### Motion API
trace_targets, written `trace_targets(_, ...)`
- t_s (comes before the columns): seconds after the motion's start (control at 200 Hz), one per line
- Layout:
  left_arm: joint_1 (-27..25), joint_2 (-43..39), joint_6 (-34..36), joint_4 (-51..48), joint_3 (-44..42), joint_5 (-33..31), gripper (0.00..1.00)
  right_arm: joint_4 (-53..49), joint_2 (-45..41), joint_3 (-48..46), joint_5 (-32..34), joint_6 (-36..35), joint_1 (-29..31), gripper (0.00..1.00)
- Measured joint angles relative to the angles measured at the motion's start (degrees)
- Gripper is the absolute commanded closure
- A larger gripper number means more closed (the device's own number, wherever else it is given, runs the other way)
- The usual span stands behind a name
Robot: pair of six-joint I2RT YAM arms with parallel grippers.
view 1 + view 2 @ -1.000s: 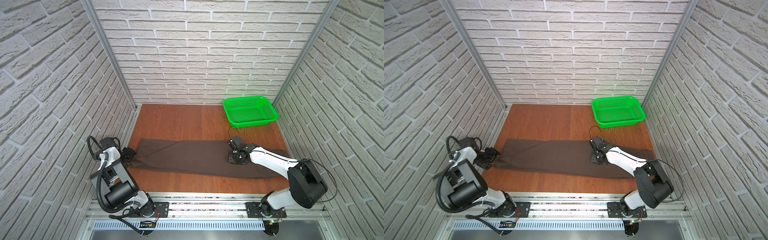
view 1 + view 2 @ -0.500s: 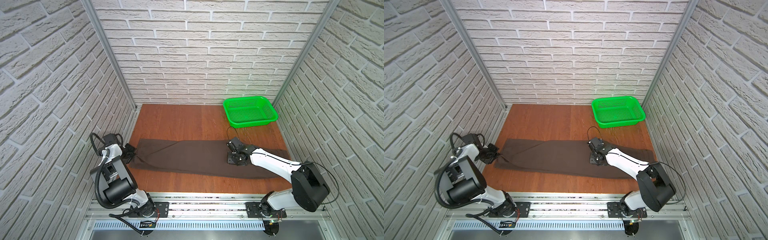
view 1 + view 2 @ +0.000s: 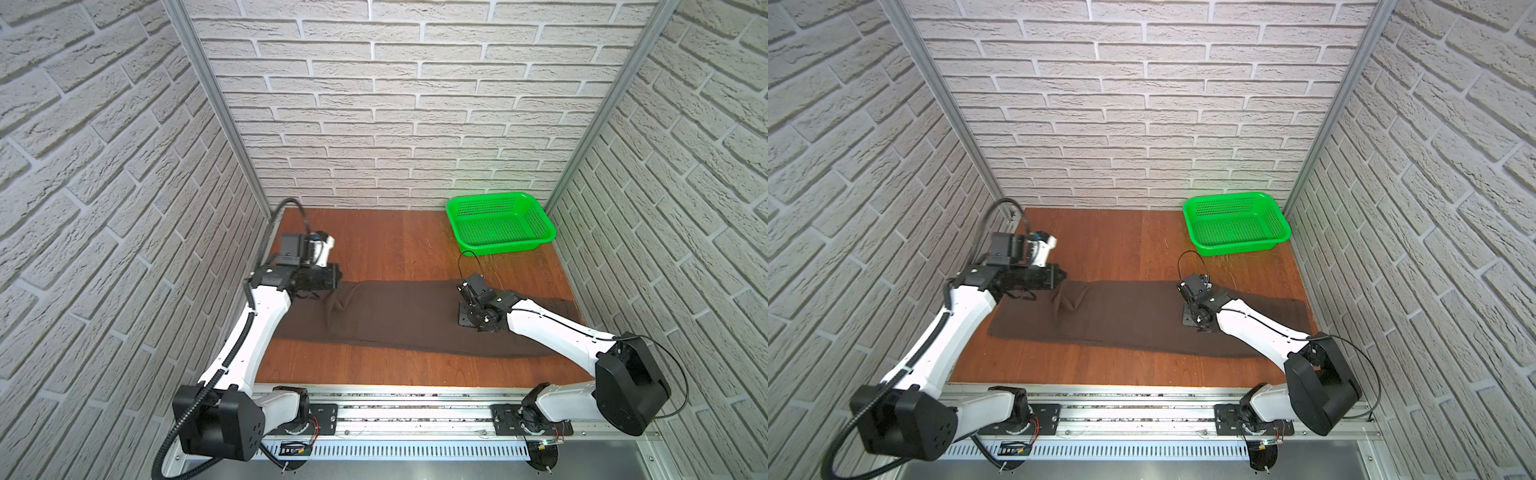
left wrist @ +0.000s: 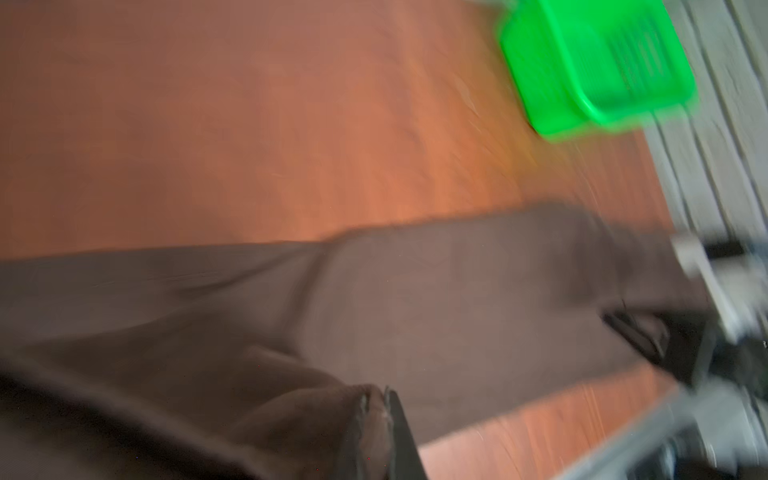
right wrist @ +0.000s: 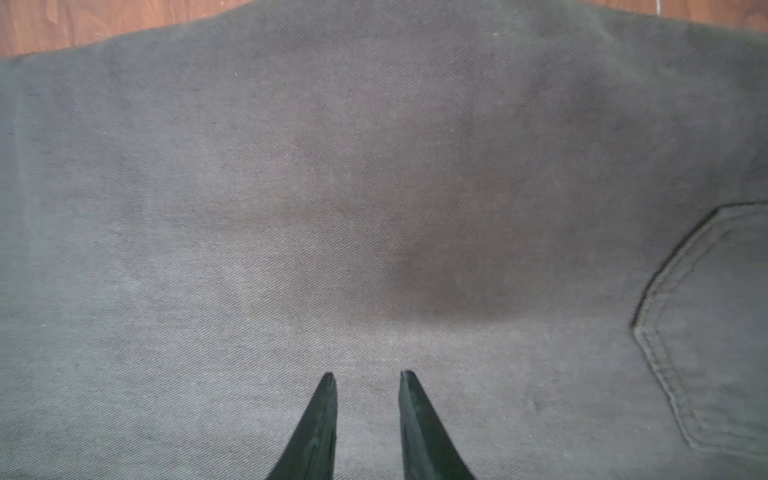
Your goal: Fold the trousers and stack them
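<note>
1. The trousers [image 3: 395, 318] lie stretched across the wooden table [image 3: 374, 245], near the green basket [image 3: 505, 248]
2. The left gripper [image 3: 336, 281] is clenched on their left end, holding that corner up
3. The right gripper [image 5: 365, 376] hovers just above the fabric, fingertips slightly apart, grasping nothing

Soft matt cloth of the long dark brown trousers [image 3: 395, 320], smooth red-brown wooden table [image 3: 386, 245], shiny green plastic mesh basket [image 3: 505, 246]
</note>
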Motion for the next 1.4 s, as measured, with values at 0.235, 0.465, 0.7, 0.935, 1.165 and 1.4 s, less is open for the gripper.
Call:
trace_targets(0.235,-21.27,9.31,-0.09,-2.4,0.42,-2.12,0.64,-1.62,-3.17,0.0,1.9,-0.81,-1.03,0.72)
trace_targets(0.465,-27.08,9.86,-3.08,-2.51,0.42,-7.67,0.25,-3.39,-7.02,0.0,3.21,-1.92,-3.26,0.72)
trace_targets(0.7,-26.73,7.37,-12.33,-2.29,2.62,-21.42,0.26,-4.2,-7.91,-0.07,3.54,-2.38,-4.63,0.72)
trace_targets(0.935,-27.93,18.95,-24.85,-2.38,7.52,-30.03,0.38,-4.15,-7.87,-0.11,3.32,-2.95,-5.46,0.72)
trace_targets(1.165,-29.66,33.81,-29.35,-3.54,19.61,-33.75,0.44,-3.98,-8.0,-1.44,2.97,-3.69,-6.84,0.72)
trace_targets(1.4,-29.14,43.54,-32.83,-6.49,26.4,-35.67,0.46,-4.11,-10.45,-2.56,2.29,-4.74,-8.61,0.72)
